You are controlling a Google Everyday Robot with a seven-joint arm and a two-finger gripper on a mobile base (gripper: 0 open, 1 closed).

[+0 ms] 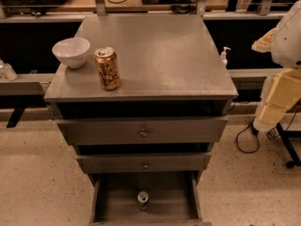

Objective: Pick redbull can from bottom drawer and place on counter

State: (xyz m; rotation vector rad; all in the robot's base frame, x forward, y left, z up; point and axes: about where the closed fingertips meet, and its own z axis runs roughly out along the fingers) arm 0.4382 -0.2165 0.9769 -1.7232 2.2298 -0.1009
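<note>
One silver redbull can (143,200), upright in bottom drawer (116,197), hand (266,40) at right

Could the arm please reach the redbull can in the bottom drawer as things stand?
Probably yes: the bottom drawer is open, the redbull can stands alone inside. The arm is at right, gripper in view.

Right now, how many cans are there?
2: gold-brown can on the counter, redbull can in the bottom drawer. Other drawers may hide more. Gripper in view.
</note>
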